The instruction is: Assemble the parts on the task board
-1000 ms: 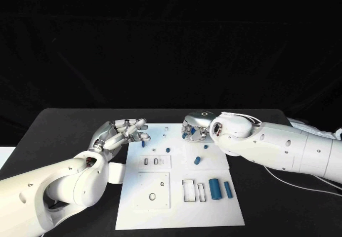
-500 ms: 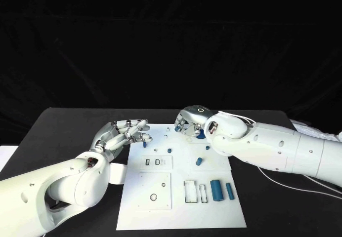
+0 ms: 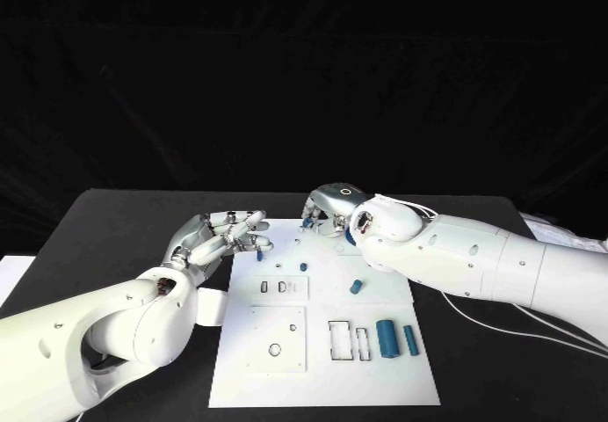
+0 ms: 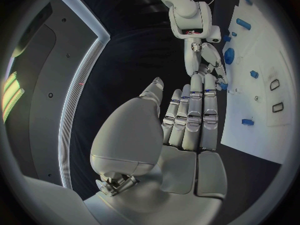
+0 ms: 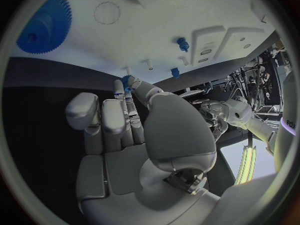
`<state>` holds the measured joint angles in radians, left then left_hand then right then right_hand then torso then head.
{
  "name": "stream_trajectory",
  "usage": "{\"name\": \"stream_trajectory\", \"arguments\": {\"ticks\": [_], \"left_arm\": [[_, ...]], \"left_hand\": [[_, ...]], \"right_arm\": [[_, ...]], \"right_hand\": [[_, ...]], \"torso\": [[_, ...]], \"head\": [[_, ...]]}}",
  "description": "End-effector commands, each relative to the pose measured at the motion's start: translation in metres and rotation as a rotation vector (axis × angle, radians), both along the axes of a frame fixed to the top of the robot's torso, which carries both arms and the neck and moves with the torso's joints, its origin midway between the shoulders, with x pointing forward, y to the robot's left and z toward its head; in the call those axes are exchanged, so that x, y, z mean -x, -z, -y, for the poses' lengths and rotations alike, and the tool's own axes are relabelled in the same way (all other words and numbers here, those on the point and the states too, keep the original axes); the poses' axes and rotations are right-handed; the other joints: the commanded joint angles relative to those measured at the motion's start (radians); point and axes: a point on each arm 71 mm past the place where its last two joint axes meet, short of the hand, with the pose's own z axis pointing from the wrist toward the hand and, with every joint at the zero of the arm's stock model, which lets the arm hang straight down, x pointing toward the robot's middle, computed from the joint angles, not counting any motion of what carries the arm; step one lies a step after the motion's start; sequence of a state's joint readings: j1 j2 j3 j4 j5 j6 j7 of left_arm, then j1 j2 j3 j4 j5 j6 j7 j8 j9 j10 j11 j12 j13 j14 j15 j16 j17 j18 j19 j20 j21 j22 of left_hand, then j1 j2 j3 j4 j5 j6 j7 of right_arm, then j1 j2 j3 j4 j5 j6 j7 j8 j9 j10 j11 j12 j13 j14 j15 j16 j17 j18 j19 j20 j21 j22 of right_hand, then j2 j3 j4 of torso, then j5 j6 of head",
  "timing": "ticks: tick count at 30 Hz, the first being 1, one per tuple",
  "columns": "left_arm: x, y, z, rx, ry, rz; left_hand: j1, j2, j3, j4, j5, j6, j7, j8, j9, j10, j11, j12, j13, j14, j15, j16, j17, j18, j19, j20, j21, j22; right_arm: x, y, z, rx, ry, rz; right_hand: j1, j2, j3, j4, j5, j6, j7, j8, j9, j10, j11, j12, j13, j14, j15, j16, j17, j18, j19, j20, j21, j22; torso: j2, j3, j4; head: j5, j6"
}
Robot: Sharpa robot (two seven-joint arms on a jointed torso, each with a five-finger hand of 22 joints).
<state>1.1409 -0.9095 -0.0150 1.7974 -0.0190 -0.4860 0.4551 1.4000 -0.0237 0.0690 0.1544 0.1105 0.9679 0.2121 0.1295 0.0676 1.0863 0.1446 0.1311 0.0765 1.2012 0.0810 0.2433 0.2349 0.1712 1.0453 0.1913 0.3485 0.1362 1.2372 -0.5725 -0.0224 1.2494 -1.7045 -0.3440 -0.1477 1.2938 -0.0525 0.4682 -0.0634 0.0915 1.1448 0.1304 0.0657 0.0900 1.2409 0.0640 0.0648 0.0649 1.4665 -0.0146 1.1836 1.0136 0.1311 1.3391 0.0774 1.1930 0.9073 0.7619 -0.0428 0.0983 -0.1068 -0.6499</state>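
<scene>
The white task board (image 3: 317, 374) lies mid-table. My right hand (image 3: 332, 211) hovers over its far edge, and in the right wrist view its thumb and a fingertip pinch a small blue part (image 5: 127, 80). A blue gear (image 5: 40, 27) lies flat on the board (image 5: 156, 15) beyond those fingers, also seen as the gear (image 4: 229, 55) beside the right hand (image 4: 206, 60). My left hand (image 3: 218, 236) floats at the board's far left edge, fingers straight and apart, holding nothing. Small blue pegs (image 3: 260, 257) (image 3: 303, 266) (image 3: 356, 286) sit mid-board. Two blue cylinders (image 3: 385, 338) (image 3: 408, 340) lie near right.
Rectangular slots (image 3: 272, 287) and a raised plate with a ring hole (image 3: 275, 349) mark the board's left half. A white tab (image 3: 213, 306) off the board's left edge is part of my left arm. A pale cable (image 3: 507, 330) runs across the black table at right.
My right hand has moved left along the board's far edge and a little farther away. The left hand has hardly moved.
</scene>
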Motion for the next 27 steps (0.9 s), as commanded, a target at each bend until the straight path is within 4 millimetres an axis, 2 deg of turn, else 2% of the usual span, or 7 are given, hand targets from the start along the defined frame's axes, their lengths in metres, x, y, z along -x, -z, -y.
{"name": "stream_trajectory", "arguments": {"ticks": [1,6,22,24,26,27], "left_arm": [[0.001,-0.002,0.003,0.016,0.024,0.005],[0.001,-0.003,0.003,0.016,0.025,0.006],[0.001,-0.005,0.003,0.016,0.026,0.009],[0.001,-0.005,0.003,0.016,0.026,0.009],[0.001,-0.006,0.003,0.016,0.026,0.009],[0.001,-0.006,0.003,0.016,0.026,0.009]], "left_hand": [[-0.005,0.003,-0.006,-0.002,-0.005,-0.004,0.003,-0.004,-0.001,-0.002,0.006,-0.005,-0.001,0.001,0.006,0.006,0.001,0.011,0.008,0.001,0.003,-0.001],[-0.005,0.003,-0.006,-0.002,-0.005,-0.004,0.003,-0.004,-0.001,-0.002,0.006,-0.005,-0.001,0.001,0.006,0.006,0.001,0.011,0.008,0.001,0.003,-0.001],[-0.005,0.003,-0.006,-0.002,-0.005,-0.004,0.003,-0.004,-0.001,-0.002,0.006,-0.005,-0.001,0.001,0.006,0.006,0.001,0.011,0.008,0.001,0.003,-0.001],[-0.005,0.003,-0.006,-0.002,-0.005,-0.004,0.003,-0.004,-0.001,-0.002,0.006,-0.005,-0.001,0.001,0.006,0.006,0.001,0.011,0.008,0.001,0.003,-0.001],[-0.005,0.003,-0.006,-0.002,-0.005,-0.004,0.003,-0.004,-0.001,-0.002,0.006,-0.005,-0.001,0.001,0.006,0.006,0.001,0.011,0.008,0.001,0.003,-0.001],[-0.005,0.003,-0.006,-0.002,-0.005,-0.004,0.003,-0.004,-0.001,-0.002,0.006,-0.005,-0.001,0.001,0.006,0.006,0.001,0.011,0.008,0.001,0.003,-0.001]], "right_arm": [[-0.002,0.001,-0.003,0.013,-0.015,0.007],[-0.004,0.005,-0.009,0.026,-0.02,-0.01],[-0.007,0.015,-0.016,0.072,-0.005,-0.052],[-0.008,0.015,-0.015,0.069,0.001,-0.047],[-0.008,0.014,-0.014,0.06,0.006,-0.038],[-0.008,0.013,-0.014,0.055,0.007,-0.032]], "right_hand": [[-0.002,-0.007,-0.001,0.006,0.005,0.0,0.001,0.0,-0.001,-0.003,0.003,-0.003,0.0,0.031,-0.003,0.005,0.001,-0.013,0.0,0.003,0.004,0.001],[-0.007,-0.011,-0.001,0.01,0.008,-0.002,0.001,-0.001,-0.001,-0.004,0.003,-0.003,0.0,0.03,-0.002,0.007,0.003,-0.014,-0.001,0.004,0.007,0.004],[-0.022,-0.027,-0.007,0.023,0.0,-0.013,0.004,-0.003,-0.003,-0.014,0.007,-0.004,-0.001,0.026,0.002,0.003,-0.006,-0.011,-0.012,0.007,0.003,-0.006],[-0.032,-0.044,-0.013,0.03,0.0,-0.051,0.018,-0.006,-0.012,-0.053,0.017,-0.006,-0.003,0.021,0.013,-0.008,-0.023,-0.008,-0.028,0.012,-0.013,-0.032],[-0.043,-0.073,-0.037,0.036,0.001,-0.128,0.035,-0.005,-0.026,-0.133,0.037,-0.006,-0.004,0.004,0.03,-0.057,-0.087,0.005,-0.07,0.025,-0.066,-0.117],[-0.042,-0.081,-0.051,0.038,0.001,-0.165,0.039,-0.006,-0.028,-0.172,0.043,-0.006,-0.004,-0.002,0.035,-0.074,-0.109,0.011,-0.084,0.031,-0.085,-0.146]], "torso": [[0.0,-0.001,0.0002],[0.001,0.0,0.0001],[0.001,-0.0013,-0.0003],[0.001,-0.0014,-0.0005],[0.001,-0.0017,-0.0007],[0.001,-0.0017,-0.0007]], "head": [[0.001,0.0],[0.001,-0.004],[0.005,-0.01],[0.005,-0.01],[0.005,-0.01],[0.005,-0.01]]}}
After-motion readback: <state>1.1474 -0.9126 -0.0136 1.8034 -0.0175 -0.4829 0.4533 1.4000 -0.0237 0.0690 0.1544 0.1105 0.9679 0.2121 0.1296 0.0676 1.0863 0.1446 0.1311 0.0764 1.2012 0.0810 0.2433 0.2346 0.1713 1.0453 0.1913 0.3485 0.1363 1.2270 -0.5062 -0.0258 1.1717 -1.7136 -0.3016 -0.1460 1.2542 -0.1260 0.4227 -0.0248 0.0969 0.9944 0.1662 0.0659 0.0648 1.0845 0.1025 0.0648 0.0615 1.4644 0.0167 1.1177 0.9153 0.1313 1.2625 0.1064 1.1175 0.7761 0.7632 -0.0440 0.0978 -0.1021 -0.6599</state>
